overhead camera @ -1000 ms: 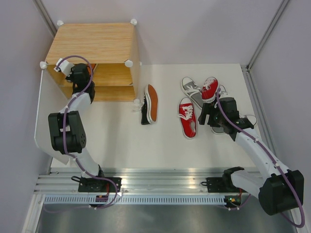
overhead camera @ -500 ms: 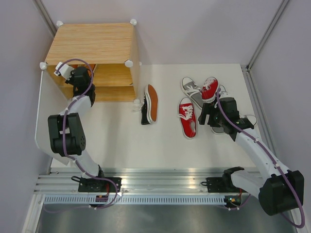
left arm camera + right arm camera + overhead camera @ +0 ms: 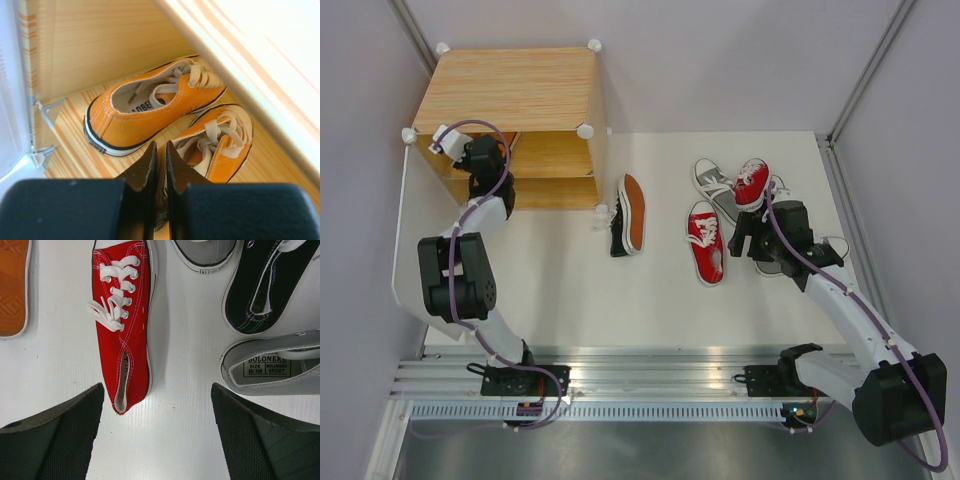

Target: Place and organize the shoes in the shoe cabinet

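Inside the shoe cabinet [image 3: 510,90], two orange shoes lie on the wood shelf [image 3: 70,155]. My left gripper [image 3: 160,145] is shut on the heel collar of the nearer orange shoe [image 3: 225,145]; the other orange shoe [image 3: 145,112] sits just behind it. My right gripper [image 3: 157,386] hangs open over bare table between a red shoe [image 3: 122,325] and a grey shoe [image 3: 275,370], holding nothing. A black shoe [image 3: 260,290] lies beyond the grey one.
A black shoe [image 3: 628,215] lies on its side by the cabinet's right corner, sole showing. A second red shoe [image 3: 752,183] rests partly on another grey shoe [image 3: 712,180]. The cabinet's top panel slants close over my left gripper. Walls enclose the table on three sides.
The left wrist has crept slightly up and left at the cabinet opening, still pinching the orange shoe. The right arm has not moved.
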`<state>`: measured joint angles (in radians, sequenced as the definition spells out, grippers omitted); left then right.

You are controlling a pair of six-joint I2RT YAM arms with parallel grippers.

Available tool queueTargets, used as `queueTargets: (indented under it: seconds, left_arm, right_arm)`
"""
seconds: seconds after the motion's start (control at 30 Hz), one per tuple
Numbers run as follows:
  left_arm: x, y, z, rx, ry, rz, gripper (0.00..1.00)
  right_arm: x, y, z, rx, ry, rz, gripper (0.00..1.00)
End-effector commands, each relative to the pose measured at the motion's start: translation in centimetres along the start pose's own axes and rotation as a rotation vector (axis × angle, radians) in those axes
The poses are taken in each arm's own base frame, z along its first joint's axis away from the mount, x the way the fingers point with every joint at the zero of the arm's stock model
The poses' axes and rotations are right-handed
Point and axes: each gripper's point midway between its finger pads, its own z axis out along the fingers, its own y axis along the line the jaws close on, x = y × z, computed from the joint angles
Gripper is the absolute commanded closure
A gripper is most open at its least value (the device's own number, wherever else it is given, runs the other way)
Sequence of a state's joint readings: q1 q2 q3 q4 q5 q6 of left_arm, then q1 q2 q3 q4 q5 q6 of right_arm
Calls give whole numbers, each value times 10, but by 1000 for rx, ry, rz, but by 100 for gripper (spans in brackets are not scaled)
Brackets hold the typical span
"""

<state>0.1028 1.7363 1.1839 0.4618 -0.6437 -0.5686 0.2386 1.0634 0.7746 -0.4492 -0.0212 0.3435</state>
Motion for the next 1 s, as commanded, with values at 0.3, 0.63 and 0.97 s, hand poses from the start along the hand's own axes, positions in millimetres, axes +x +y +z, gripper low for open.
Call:
queueTargets:
  seconds: [0.3, 0.63, 0.97]
  left_arm:
    - [-38, -60, 12, 137, -99, -151, 86]
    - [2, -40, 15, 116, -22, -69, 75]
    - [17, -43, 17, 140, 28, -42, 72]
  right_arm:
    - [-10, 2, -5, -2, -42, -9, 9]
    - [-9, -2, -3, 21, -42, -9, 9]
    - [-8, -2, -3, 15, -40, -7, 9]
